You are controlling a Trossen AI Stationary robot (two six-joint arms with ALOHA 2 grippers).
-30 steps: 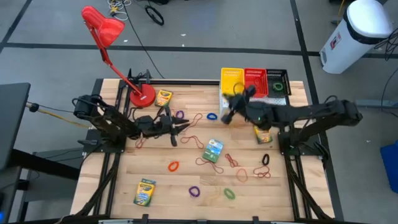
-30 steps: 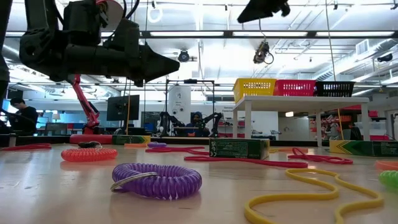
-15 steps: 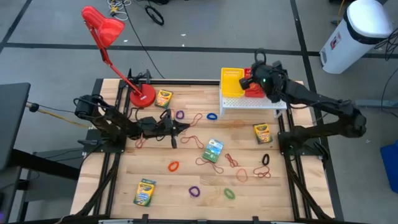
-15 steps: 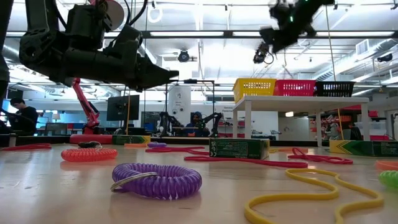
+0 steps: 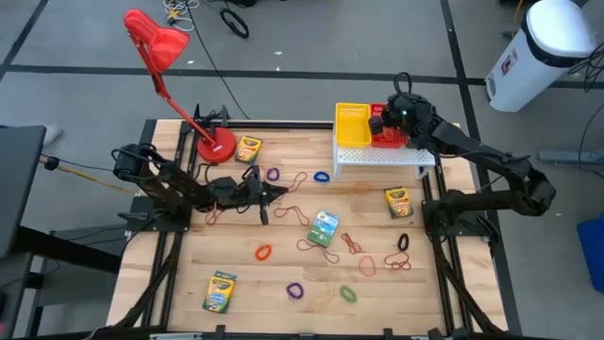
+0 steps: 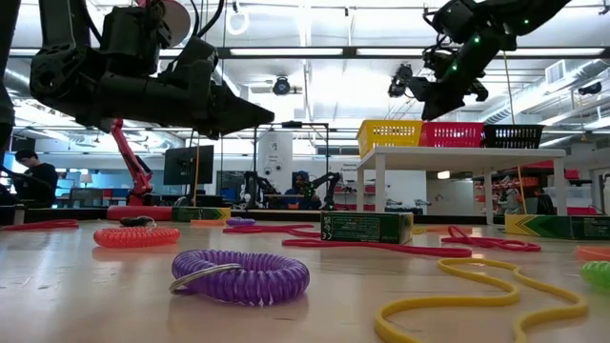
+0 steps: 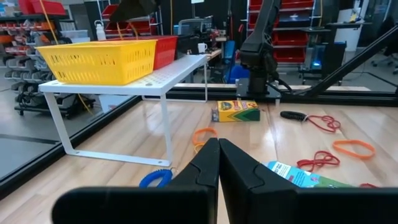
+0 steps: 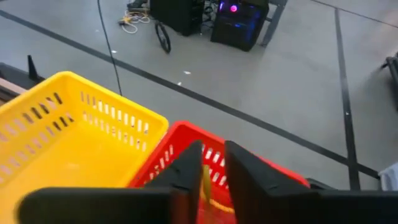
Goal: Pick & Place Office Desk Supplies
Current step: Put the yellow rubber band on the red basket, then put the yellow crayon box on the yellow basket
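My right gripper (image 5: 380,119) hangs over the red mesh basket (image 5: 387,138), which stands next to the yellow basket (image 5: 351,126) on a white shelf (image 5: 382,157) at the far right. It is partly open around a thin yellow band (image 8: 205,177). The black basket shows only in the low view (image 6: 513,136). My left gripper (image 5: 280,194) is shut and empty, held above the table left of centre. Crayon boxes (image 5: 248,148) (image 5: 398,202) (image 5: 220,291) and many rubber bands, such as a blue one (image 5: 321,177), lie flat on the table. My right gripper has a thin yellow band (image 8: 205,182) between its two fingers. The fingers slant down from above the red basket (image 8: 186,149). Only a short strip of the band shows in the gap; the fingers hide the rest. The strip is clear of the basket.
A red desk lamp (image 5: 215,144) stands at the far left. A green-blue box (image 5: 324,228) lies mid-table among red bands. Purple (image 5: 295,291), green (image 5: 348,294), orange (image 5: 263,252) and black (image 5: 403,242) bands lie toward the near edge. The shelf's legs (image 7: 65,124) stand on the table.
My right gripper has come down from high over the table in front of the shelf and gone toward the far edge, ending above the red basket.
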